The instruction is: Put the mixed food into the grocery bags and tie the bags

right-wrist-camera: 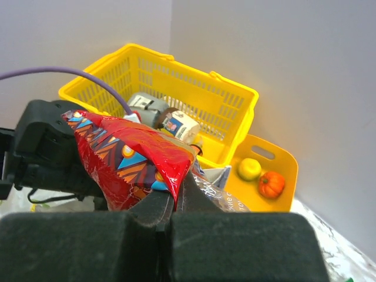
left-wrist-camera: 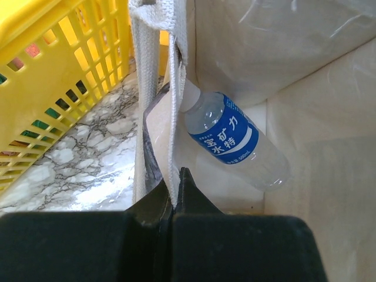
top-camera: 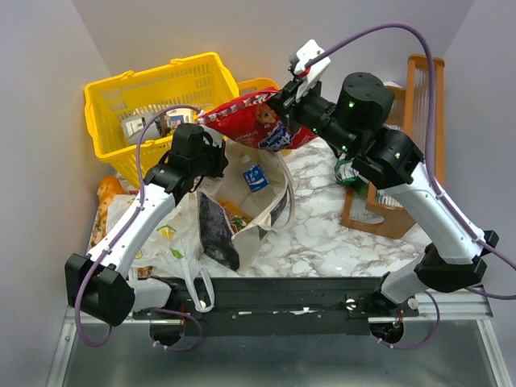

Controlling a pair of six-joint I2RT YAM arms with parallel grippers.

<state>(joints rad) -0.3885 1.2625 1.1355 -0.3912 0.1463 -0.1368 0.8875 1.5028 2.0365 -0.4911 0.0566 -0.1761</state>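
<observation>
Clearly, the right claw (right-wrist-camera: 178, 187) is pressed together on an edge of a red snack packet (right-wrist-camera: 126, 158), holding it in the air above the open beige canvas tote (top-camera: 238, 169) in the middle of the marble desk (top-camera: 330, 238). The left claw (left-wrist-camera: 176, 179) is pinched on the tote's white webbing handle (left-wrist-camera: 147, 88), at the bag's far left rim. Inside the tote a clear water bottle (left-wrist-camera: 232, 138) with a blue label lies on its side. Behind, a large yellow basket (top-camera: 153, 85) holds grey and white cartons (right-wrist-camera: 158, 114). A smaller yellow basket (right-wrist-camera: 288, 170) to its right holds a yellow-green fruit (right-wrist-camera: 249, 169) and an orange one (right-wrist-camera: 271, 184). A thin white plastic bag (top-camera: 165, 242) lies near left, partly under the left arm; its contents cannot be made out.
</observation>
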